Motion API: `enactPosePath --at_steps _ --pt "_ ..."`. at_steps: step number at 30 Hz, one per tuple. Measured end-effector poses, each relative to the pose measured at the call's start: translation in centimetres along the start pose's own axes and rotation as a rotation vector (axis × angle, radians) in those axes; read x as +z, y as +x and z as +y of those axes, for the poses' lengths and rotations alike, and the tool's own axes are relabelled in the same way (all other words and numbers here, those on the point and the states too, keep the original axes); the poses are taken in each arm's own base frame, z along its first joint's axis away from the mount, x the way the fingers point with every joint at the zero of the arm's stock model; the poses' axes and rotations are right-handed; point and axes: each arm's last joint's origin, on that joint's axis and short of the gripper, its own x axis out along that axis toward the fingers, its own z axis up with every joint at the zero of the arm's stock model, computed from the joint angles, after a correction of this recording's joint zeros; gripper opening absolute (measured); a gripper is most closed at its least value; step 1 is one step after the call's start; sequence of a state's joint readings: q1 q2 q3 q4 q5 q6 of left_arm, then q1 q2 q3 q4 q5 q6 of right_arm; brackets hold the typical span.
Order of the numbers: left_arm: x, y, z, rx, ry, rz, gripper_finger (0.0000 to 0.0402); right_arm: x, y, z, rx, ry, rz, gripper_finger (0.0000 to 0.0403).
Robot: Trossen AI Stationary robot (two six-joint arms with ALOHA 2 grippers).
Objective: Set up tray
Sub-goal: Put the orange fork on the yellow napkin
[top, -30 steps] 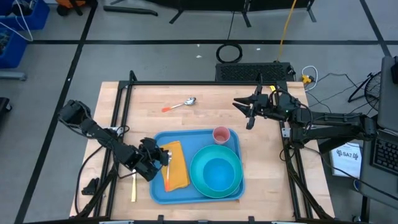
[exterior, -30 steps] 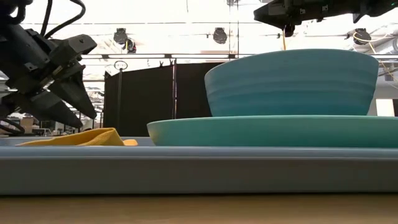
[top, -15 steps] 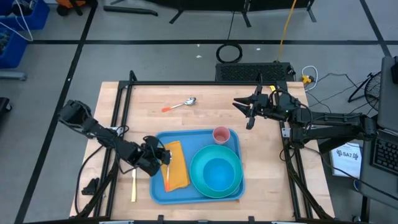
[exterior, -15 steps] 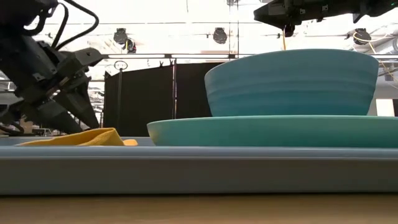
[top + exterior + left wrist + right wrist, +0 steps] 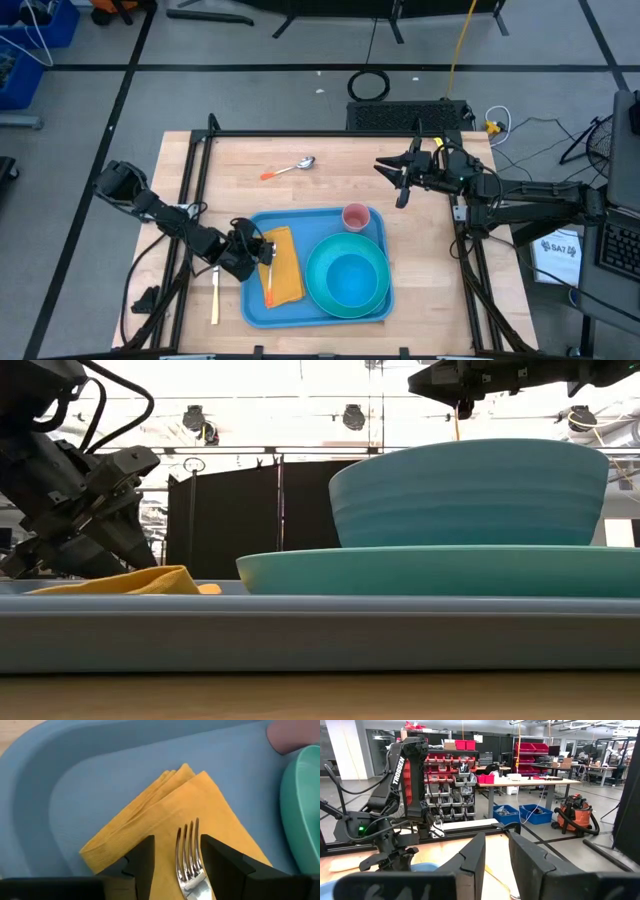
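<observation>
Tray (image 5: 318, 268) lies near the table's front edge. My left gripper (image 5: 176, 851) hovers above its yellow napkin (image 5: 165, 815), fingers parted around the fork (image 5: 188, 850), apparently not pinching it.

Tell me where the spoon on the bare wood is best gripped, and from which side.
Grip the spoon at mid-handle, coming straight down from above. It lies flat on the table with open wood around it, so jaws should probably close across its narrow orange handle.

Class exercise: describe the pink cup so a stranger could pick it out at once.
Find the light-blue tray near the table's front edge. In its far right corner, just behind the teal plate holding the blue bowl, stands the pink cup: small, round, the only pink item.
</observation>
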State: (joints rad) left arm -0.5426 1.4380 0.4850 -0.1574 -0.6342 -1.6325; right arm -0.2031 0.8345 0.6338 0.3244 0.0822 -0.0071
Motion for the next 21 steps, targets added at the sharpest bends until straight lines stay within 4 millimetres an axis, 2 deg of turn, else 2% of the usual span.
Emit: enactPosePath --at_steps 3,8,9,15,21 --pt "0.00 0.00 0.01 0.001 0.002 0.000 0.0127 0.00 0.00 0.00 0.000 -0.001 0.000 0.0077" --pt "0.05 0.00 0.02 0.001 0.009 -0.018 0.0023 0.00 0.00 0.00 0.000 -0.001 0.000 0.0077" --pt "0.08 -0.01 0.02 0.000 0.007 -0.030 0.0013 0.00 0.00 0.00 0.000 -0.001 0.000 0.0077" --pt "0.12 -0.08 0.00 -0.007 -0.012 -0.070 0.0004 0.00 0.00 0.00 0.000 -0.001 0.000 0.0077" --pt "-0.77 -0.70 0.02 -0.033 -0.031 -0.048 0.0002 0.00 0.00 0.00 0.000 -0.002 0.000 0.0077"
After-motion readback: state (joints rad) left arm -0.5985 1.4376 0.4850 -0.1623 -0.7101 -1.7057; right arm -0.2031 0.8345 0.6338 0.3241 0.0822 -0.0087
